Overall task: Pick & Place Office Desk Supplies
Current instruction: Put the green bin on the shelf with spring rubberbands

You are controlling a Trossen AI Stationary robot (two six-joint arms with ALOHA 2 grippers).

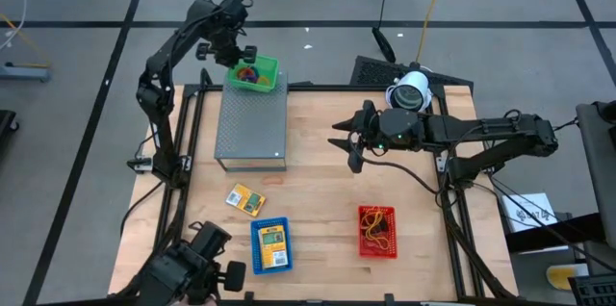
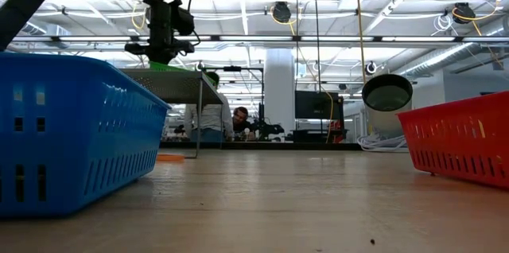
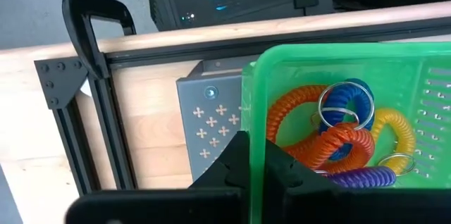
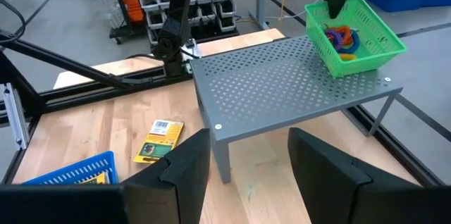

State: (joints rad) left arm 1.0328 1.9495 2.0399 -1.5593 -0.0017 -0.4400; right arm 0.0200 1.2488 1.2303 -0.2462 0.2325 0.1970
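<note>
A green basket [image 1: 265, 81] stands at the far right corner of the grey perforated metal stand [image 1: 252, 123]. It holds coiled bands [image 3: 331, 139] in orange, blue, yellow and purple. My left gripper [image 1: 245, 57] is shut on the basket. In the right wrist view the basket [image 4: 366, 37] tilts; I cannot tell whether it rests on the stand or is just above it. One yellow-orange packet lies flat on the table near the stand. My right gripper [image 1: 348, 142] is open and empty above the table's middle, pointing toward the stand [image 4: 282, 90]. My left gripper holds the green basket by its side wall [image 3: 255, 111] at the rim. One finger [image 3: 229, 168] is outside the wall and one [image 3: 289, 175] is inside, showing through the green plastic. The fingers come from above, pointing down.
A blue basket [image 1: 270, 245] with a packet in it stands near the table's front edge. A red basket [image 1: 377, 231] with rubber bands stands to its right. Black frame rails [image 3: 106, 139] run along the table's left and far edges. People sit in the room behind the table [image 2: 211, 118].
</note>
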